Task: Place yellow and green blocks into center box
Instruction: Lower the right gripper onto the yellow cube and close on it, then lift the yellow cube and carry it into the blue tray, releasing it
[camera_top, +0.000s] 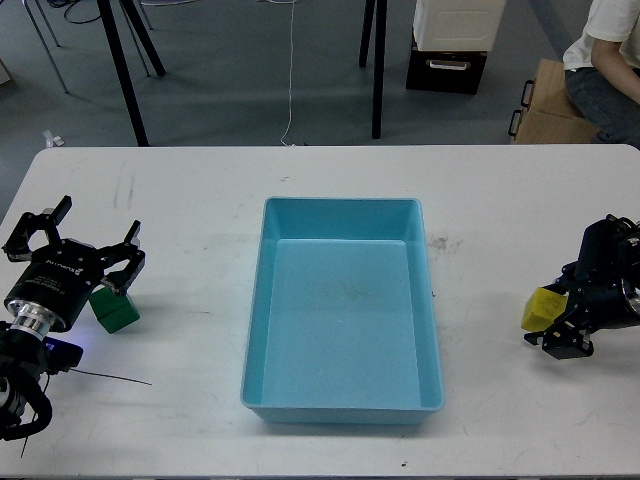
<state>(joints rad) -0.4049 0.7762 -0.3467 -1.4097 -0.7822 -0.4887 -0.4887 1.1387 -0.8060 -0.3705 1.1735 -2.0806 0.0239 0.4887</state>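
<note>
A green block (116, 311) lies on the white table (200, 200) at the left, just below the right finger of my left gripper (84, 243). That gripper is open and empty, its fingers spread wide above the block. A yellow block (539, 304) lies at the right of the table. My right gripper (556, 310) is open, with one finger above and one below the yellow block, whose right part is hidden by it. The light blue box (342, 212) stands empty in the middle of the table.
Beyond the table's far edge are black stand legs (122, 70), a black case (446, 68), cardboard boxes (545, 105) and a seated person (610, 50). A thin black wire (115, 378) lies by my left arm.
</note>
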